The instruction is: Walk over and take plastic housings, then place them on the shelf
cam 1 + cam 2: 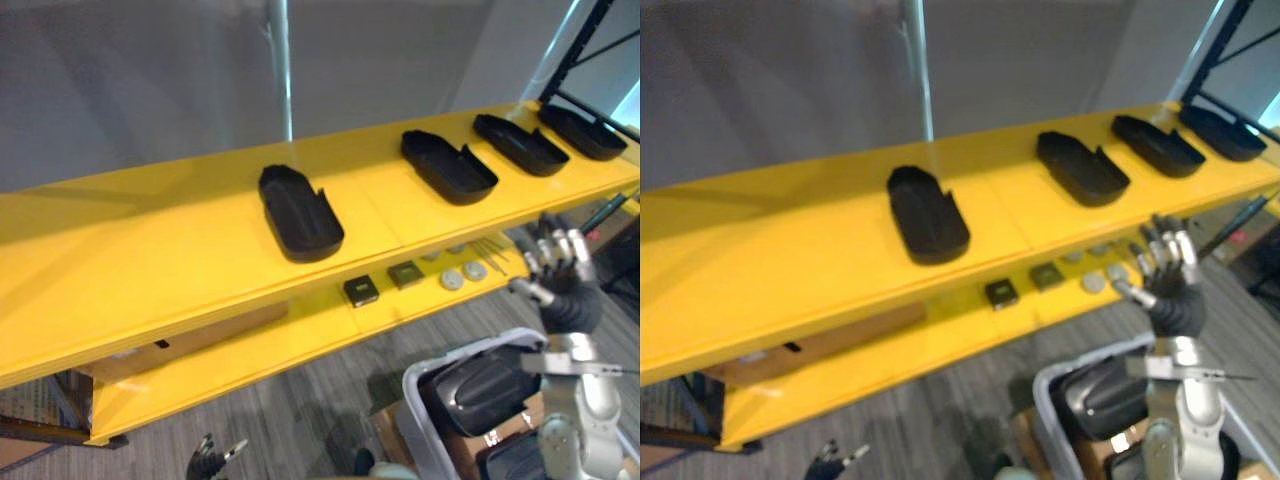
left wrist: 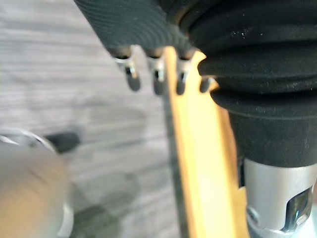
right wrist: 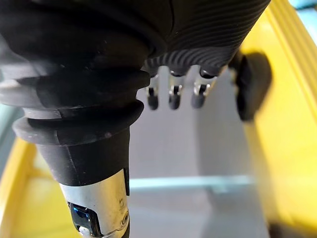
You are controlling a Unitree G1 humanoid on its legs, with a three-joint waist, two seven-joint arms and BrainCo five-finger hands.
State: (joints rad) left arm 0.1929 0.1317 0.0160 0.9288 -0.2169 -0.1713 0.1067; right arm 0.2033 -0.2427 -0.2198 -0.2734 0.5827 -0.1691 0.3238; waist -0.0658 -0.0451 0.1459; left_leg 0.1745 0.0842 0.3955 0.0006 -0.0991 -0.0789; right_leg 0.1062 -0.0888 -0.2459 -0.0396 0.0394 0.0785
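Four black housings (image 1: 299, 212) lie spaced along the yellow shelf (image 1: 150, 250) top, grey bin (image 1: 410, 395) at lower right holds more, right hand (image 1: 560, 262) raised above bin with fingers straight, empty, left hand (image 1: 212, 458) low, fingers relaxed, empty.

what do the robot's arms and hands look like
The right hand and the left hand match: slim silver fingers ending in dark tips. A black ribbed cover wraps the back of each hand and bulges in soft folds round the wrist. Below the cover, each arm is a silver-grey metal tube with a small dark slot near the cuff.
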